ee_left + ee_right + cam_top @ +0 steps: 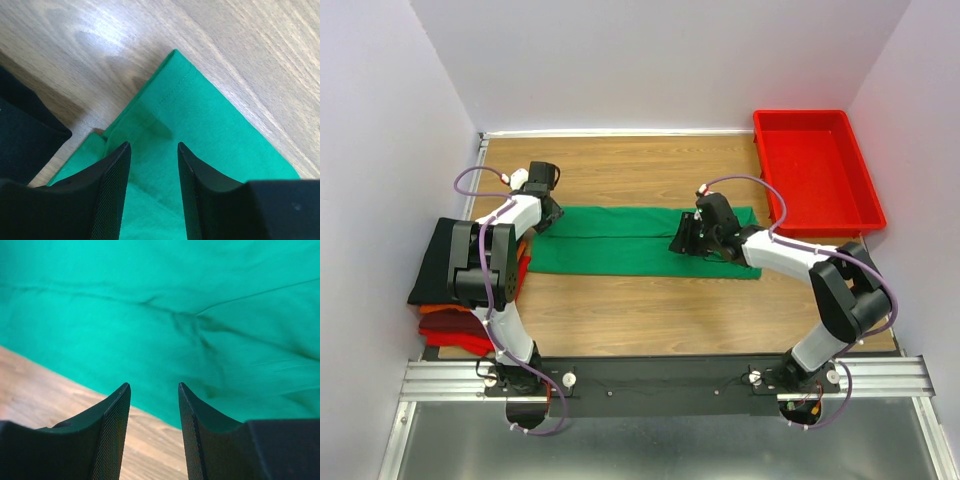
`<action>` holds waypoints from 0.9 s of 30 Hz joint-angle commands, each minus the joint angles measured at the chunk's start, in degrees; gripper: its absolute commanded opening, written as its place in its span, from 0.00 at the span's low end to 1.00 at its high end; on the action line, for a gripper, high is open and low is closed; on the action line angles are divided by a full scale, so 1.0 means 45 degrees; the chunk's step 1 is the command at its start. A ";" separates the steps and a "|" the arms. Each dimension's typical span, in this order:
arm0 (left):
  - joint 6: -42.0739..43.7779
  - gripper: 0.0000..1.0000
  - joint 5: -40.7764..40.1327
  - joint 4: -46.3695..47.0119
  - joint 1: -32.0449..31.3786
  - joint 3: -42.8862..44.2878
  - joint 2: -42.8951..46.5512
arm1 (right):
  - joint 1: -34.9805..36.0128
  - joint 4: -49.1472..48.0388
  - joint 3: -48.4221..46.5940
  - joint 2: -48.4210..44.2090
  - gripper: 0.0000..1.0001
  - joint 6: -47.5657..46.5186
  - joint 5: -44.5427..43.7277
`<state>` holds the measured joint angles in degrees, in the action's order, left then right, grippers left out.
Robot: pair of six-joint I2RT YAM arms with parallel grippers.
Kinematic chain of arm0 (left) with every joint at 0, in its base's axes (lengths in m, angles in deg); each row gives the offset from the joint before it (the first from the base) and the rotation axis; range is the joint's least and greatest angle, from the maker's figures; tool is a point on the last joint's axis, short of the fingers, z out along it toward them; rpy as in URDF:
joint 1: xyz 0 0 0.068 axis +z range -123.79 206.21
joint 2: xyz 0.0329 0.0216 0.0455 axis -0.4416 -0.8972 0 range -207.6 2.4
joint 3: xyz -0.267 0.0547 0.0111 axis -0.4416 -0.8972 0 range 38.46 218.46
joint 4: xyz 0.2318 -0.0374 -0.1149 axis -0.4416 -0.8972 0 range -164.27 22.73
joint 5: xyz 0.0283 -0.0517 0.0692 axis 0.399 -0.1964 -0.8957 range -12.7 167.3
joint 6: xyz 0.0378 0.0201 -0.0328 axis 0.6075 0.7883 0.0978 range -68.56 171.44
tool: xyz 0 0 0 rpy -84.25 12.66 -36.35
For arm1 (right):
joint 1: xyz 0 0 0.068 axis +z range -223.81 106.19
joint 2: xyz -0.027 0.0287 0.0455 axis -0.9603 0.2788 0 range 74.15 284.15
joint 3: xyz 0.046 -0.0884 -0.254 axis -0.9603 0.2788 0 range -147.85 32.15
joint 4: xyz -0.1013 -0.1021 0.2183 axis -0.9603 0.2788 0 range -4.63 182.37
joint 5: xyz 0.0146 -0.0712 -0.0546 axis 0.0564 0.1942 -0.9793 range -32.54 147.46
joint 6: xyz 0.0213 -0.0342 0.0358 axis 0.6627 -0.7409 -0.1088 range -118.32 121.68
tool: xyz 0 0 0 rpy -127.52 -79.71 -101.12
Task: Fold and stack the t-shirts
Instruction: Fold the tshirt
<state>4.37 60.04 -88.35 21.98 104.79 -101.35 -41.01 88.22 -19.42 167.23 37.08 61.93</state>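
We see the left claw point(153, 149) parted to a moderate gap, with nothing gripped between its fingers. Directly below and ahead of it lies a corner of the green t-shirt point(200, 115), which is spread in a long folded band on the counter point(100, 35). We cannot tell whether the fingertips touch the cloth. To this claw's left sits the black t-shirt point(20, 130), just beside the green corner. From above, it tops a pile with the red and orange t-shirts point(450, 335) beneath it.

The right claw point(154, 389) is open by a similar gap and also holds nothing. Creased green cloth fills the view ahead of it. The shirt's near edge runs slantwise under its fingers, with bare wood on the left finger's side. Here too we cannot tell if it touches. From above, this claw hangs over the shirt's other end. A red tray point(798, 116) stands behind its wrist, close to that end of the shirt.
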 commanded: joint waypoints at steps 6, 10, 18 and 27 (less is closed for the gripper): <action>0.0498 0.50 0.0202 0.0075 0.0041 0.0437 0.0339 | 0.0232 0.0654 -0.0610 -0.0799 0.50 -0.0267 -0.2160; 0.0596 0.51 0.0007 0.0056 0.0041 0.0456 0.0612 | -0.0157 0.1377 -0.0961 -0.1036 0.50 -0.0931 -0.4369; 0.0694 0.51 0.0221 0.0036 0.0022 0.0632 0.0613 | -0.1780 0.1632 -0.1605 0.0835 0.47 -0.1264 -0.4216; 0.0714 0.50 0.0378 0.0095 0.0022 0.0632 0.0574 | -0.1761 0.1846 -0.1236 0.1056 0.40 -0.1148 -0.3065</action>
<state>6.95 61.31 -88.11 21.98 106.41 -100.67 -49.25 95.26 -25.96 174.27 32.03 46.17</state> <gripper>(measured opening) 0.505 0.407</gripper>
